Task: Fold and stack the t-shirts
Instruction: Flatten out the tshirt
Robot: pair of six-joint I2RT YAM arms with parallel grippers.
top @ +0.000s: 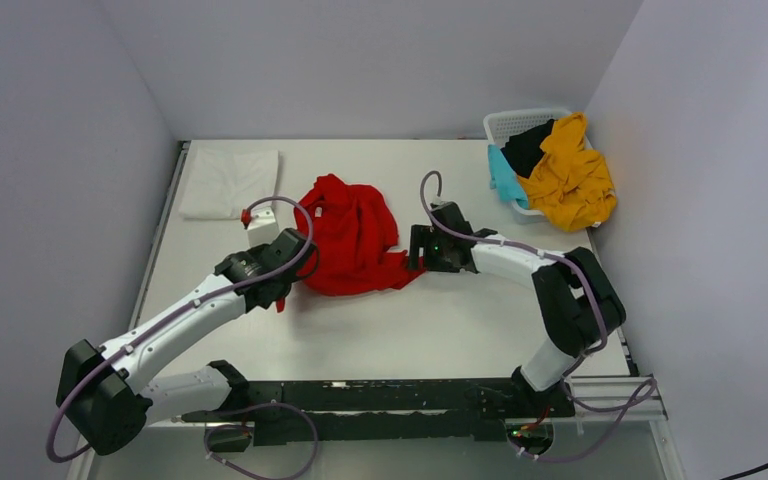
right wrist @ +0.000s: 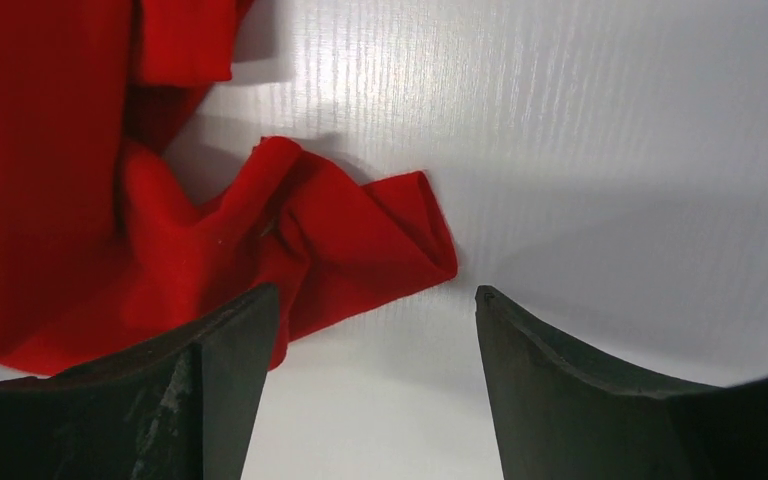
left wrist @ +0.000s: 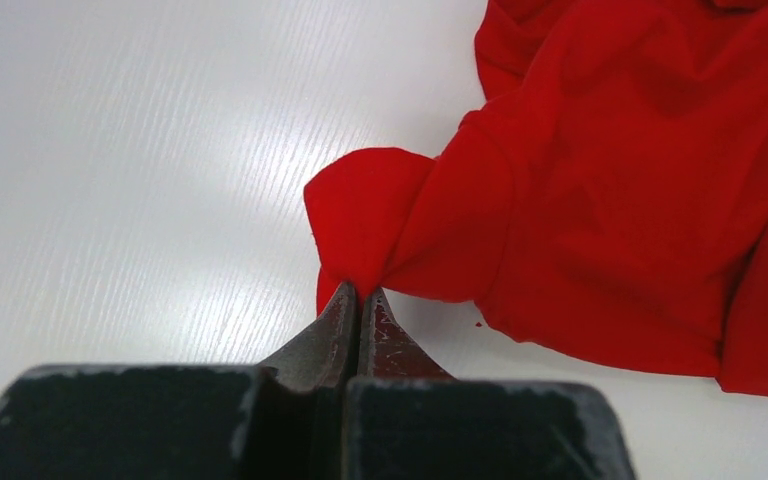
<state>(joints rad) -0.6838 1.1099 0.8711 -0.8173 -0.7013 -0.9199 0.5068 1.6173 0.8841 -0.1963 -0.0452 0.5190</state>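
Note:
A bright red t-shirt (top: 352, 235) lies crumpled on the middle of the white table. My left gripper (left wrist: 360, 292) is shut on a pinched fold at its left edge (left wrist: 380, 215); in the top view it (top: 298, 262) sits at the shirt's lower left. My right gripper (right wrist: 375, 295) is open just above the table, a loose corner of the red shirt (right wrist: 360, 240) right in front of its jaws; in the top view it (top: 415, 250) is at the shirt's right edge. A folded white t-shirt (top: 230, 182) lies at the back left.
A white lattice basket (top: 520, 125) at the back right holds mustard-yellow (top: 570, 175), teal (top: 505, 178) and black (top: 528, 147) shirts that spill over its rim. Grey walls close in the table at left, back and right.

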